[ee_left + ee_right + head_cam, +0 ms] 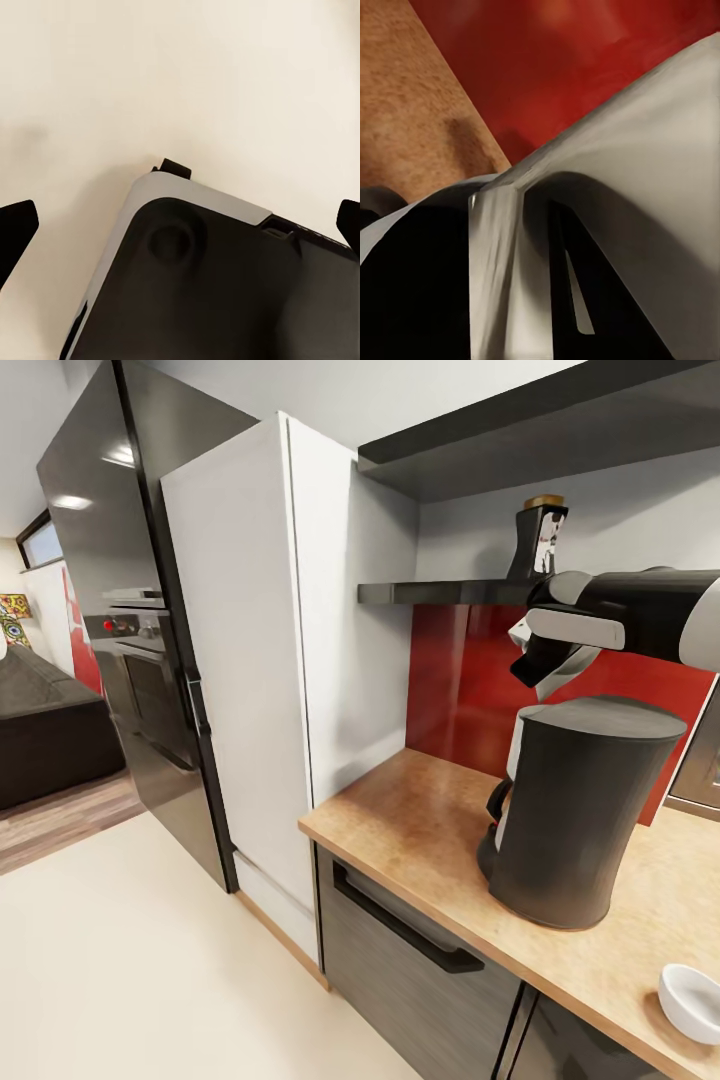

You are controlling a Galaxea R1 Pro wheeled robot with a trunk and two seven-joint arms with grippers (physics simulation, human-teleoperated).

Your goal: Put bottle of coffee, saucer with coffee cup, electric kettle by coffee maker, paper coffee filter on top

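Bottle sits up on the shelf above the bench, right gripper below it over the maker, can't tell if spread, so next it needs lifting to grab.

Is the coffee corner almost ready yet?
Just started. The coffee maker already stands on the kitchen countertop. The bottle of coffee is on the kitchen shelf, with the robot's right arm raised near it. Filter, kettle and cup setup remain.
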